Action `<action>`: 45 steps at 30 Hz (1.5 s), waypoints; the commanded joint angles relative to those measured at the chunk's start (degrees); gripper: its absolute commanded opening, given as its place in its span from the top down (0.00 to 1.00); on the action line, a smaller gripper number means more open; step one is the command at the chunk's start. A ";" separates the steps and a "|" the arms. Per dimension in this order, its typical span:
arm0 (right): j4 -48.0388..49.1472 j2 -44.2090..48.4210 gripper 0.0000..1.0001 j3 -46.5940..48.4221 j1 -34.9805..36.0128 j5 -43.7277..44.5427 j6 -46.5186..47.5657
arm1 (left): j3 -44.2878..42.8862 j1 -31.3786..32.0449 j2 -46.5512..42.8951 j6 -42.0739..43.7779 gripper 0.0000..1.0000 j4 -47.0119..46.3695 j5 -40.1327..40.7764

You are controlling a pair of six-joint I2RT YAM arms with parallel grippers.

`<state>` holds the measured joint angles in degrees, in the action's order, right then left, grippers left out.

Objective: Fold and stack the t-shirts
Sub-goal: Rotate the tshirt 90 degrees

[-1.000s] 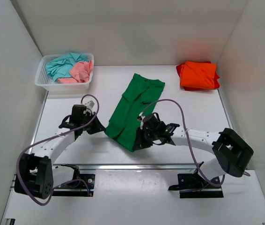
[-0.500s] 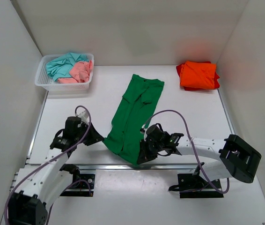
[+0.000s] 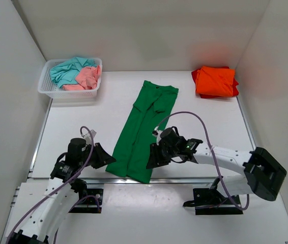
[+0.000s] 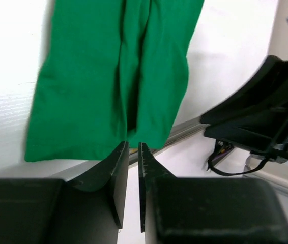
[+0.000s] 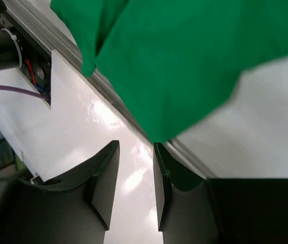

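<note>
A bright green t-shirt (image 3: 144, 122) lies stretched in a long strip down the middle of the table, and its near hem reaches the front edge. It also shows in the left wrist view (image 4: 108, 76) and the right wrist view (image 5: 184, 61). My left gripper (image 3: 108, 161) (image 4: 133, 144) is at the hem's left corner, its jaws a narrow gap apart with nothing between them. My right gripper (image 3: 151, 161) (image 5: 136, 143) is at the hem's right corner, open and empty. A folded orange t-shirt (image 3: 215, 81) lies at the back right.
A white mesh basket (image 3: 47, 89) at the back left holds a crumpled teal shirt (image 3: 67, 71) and a pink shirt (image 3: 88, 77). A metal rail (image 3: 195, 179) runs along the table's front edge. White walls close in the left, right and back.
Both arms pulled toward the near edge and drew the green shirt out longer and straighter. Its hem now lies flat at the front edge, and both grippers have let go.
</note>
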<state>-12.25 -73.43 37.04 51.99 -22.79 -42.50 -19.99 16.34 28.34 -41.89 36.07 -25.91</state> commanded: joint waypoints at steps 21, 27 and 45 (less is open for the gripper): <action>2.85 -8.41 0.72 -8.38 -5.66 8.37 9.19 | -22.34 1.77 32.37 7.96 0.75 -18.47 10.26; 1.27 -8.22 0.71 -7.60 -9.53 6.96 12.17 | -48.25 4.84 63.97 11.82 0.77 -22.45 12.20; -4.02 -3.21 0.71 -3.63 -16.38 2.75 14.81 | -123.13 7.05 126.84 14.21 0.76 5.92 17.65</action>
<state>-14.50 -77.03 32.38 37.98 -20.82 -29.71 -133.51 23.90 150.82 -27.38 32.27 -11.09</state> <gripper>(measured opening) 0.292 0.239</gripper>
